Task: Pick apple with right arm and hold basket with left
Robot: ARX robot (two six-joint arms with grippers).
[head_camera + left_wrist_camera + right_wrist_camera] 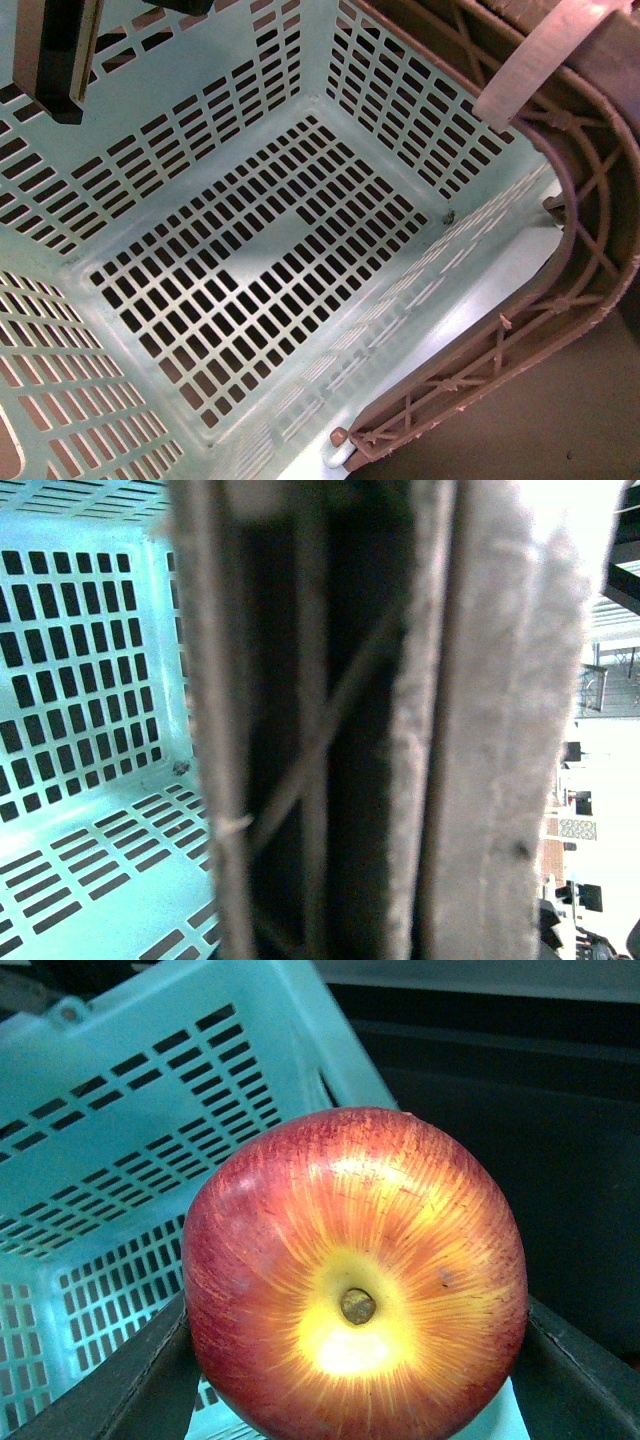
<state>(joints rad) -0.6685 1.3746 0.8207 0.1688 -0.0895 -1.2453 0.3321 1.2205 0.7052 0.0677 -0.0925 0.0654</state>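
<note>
Dark backdrop, right gripper (350,1400) is clamped on the apple (355,1275) near the basket (300,1050), pick looks done; left gripper unseen, basket hold can't be told.

No text, label, brand, number or sign can be read in any view. The pale green basket (400,95) has plain slotted walls and floor with no lettering, and the red apple (355,1270) carries no sticker. In the left wrist view, small dark shapes in the bright background (585,810) beyond the basket's brown handle (330,730) are too blurred and too small to read.
</note>
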